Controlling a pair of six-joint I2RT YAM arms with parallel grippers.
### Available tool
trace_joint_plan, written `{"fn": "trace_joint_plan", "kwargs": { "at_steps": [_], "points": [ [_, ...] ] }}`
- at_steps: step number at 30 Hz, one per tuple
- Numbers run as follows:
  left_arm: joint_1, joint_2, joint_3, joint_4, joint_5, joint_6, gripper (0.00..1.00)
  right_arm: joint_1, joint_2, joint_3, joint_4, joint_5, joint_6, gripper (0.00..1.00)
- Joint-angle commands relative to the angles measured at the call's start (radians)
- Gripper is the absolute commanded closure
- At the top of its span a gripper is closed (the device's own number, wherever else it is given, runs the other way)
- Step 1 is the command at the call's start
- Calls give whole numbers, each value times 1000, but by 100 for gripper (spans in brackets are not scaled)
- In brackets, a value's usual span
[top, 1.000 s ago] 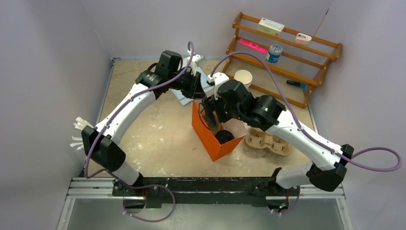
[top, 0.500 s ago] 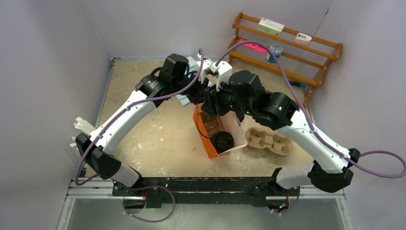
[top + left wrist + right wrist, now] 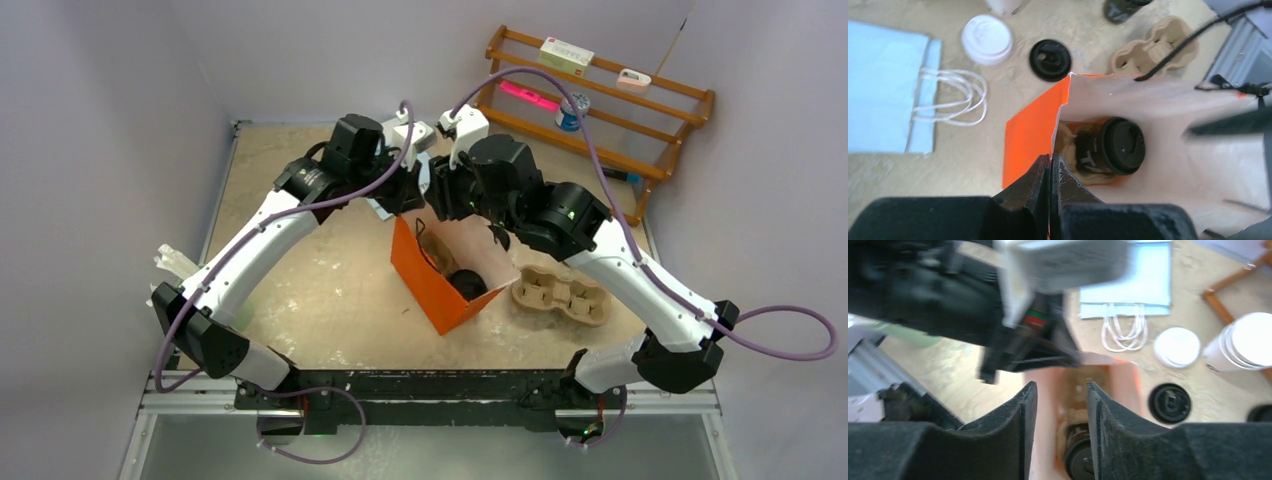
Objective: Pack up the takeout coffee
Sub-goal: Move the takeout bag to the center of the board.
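Now | left gripper [image 3: 1051, 162] pinching orange bag [image 3: 1030, 130] rim | right gripper [image 3: 1060, 390] apparently parted

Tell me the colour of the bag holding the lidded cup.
The bag is orange outside, pale inside; the left wrist view shows it best.

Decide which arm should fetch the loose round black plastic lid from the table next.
Right. The right end effector stands open and empty above the orange paper bag; the left end effector is pinching that bag's rim.
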Motion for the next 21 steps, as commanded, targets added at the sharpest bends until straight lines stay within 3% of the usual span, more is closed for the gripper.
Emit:
{"fn": "trace_joint_plan", "kwargs": {
  "at_steps": [1, 6, 13, 21],
  "points": [
    [88, -100, -46, -13, -80, -47, 100, -32, -12, 48, -32, 249, 15, 59],
    [160, -125, -45, -53, -175, -50, 100, -87, 9, 53, -121, 406, 98, 56],
    [278, -179, -97, -11, -355, -55, 100, -182, -13, -33, -187, 379, 236, 55],
    [500, -153, -136, 144, -387, -59, 100, -248, -34, -200, -234, 345, 304, 53]
  ]
}}
